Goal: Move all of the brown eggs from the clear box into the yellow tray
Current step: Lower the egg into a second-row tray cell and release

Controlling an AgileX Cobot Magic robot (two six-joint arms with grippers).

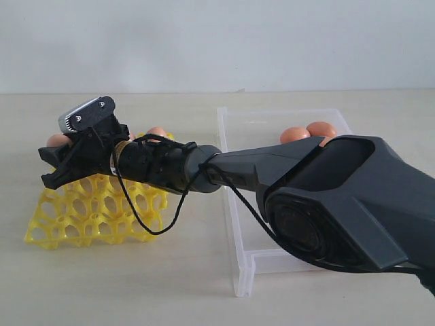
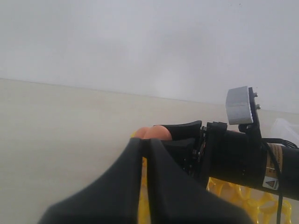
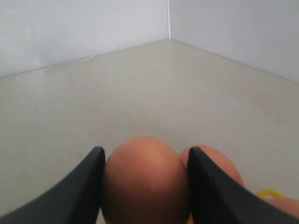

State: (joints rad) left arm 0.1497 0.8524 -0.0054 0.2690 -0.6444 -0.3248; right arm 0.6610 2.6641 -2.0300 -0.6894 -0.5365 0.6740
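The right gripper point(image 3: 145, 153) has its fingers point(image 3: 79, 191) clamped on one brown egg point(image 3: 142, 186) over the yellow tray point(image 1: 88, 217), touching or just beside a neighbouring egg point(image 3: 217, 165), and the left gripper point(image 2: 145, 142) is closed on nothing; best lowered straight, released slowly, without nudging that neighbour.

My right arm point(image 1: 258, 166) blocks the yellow tray point(image 1: 88, 217). The clear box point(image 1: 272, 129) has room beside at least three brown eggs point(image 1: 296, 134).
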